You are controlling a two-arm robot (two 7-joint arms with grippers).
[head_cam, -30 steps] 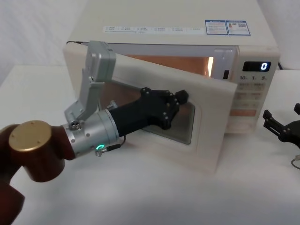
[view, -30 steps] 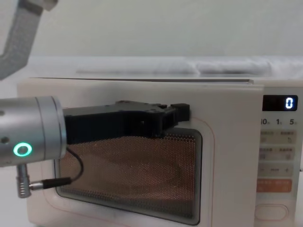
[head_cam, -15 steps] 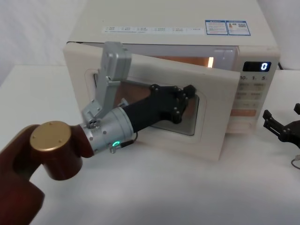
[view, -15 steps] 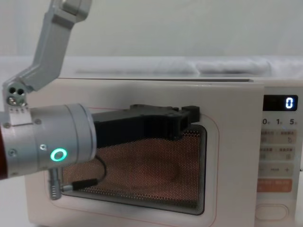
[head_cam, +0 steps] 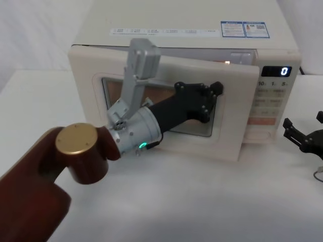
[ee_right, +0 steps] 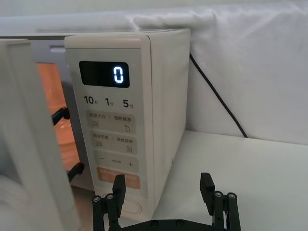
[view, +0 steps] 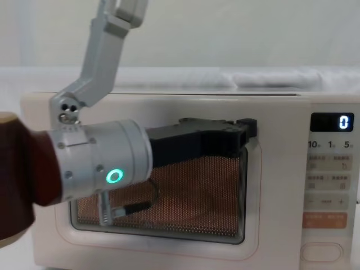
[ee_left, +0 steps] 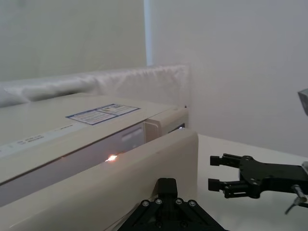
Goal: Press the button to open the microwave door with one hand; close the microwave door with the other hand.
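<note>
Nearest the head camera, at about seven o'clock, the robot's brown and silver left arm reaches forward across the white table (head_cam: 212,201), ending in the black left gripper (head_cam: 211,98) pressed flat against the microwave door (head_cam: 229,118). The gripper lies on the upper right part of the door's dark glass window, toward one o'clock on the pane, with its tip just at the window's right border; whether its fingers are apart or together cannot be told. The cream-white door stands nearly closed, with a narrow gap left at its right, free edge, through which a sliver of orange interior light shows along the top. At about three o'clock, well apart from the door, the black right gripper (head_cam: 304,135) rests low over the table with its fingers spread apart, holding nothing. Beyond the door, to its right, sits the keypad panel (ee_right: 111,144) with a lit display (ee_right: 104,74) reading 0. At six o'clock on that panel, below an orange rectangular key, lies the wide cream button (view: 322,251), untouched by either gripper.
</note>
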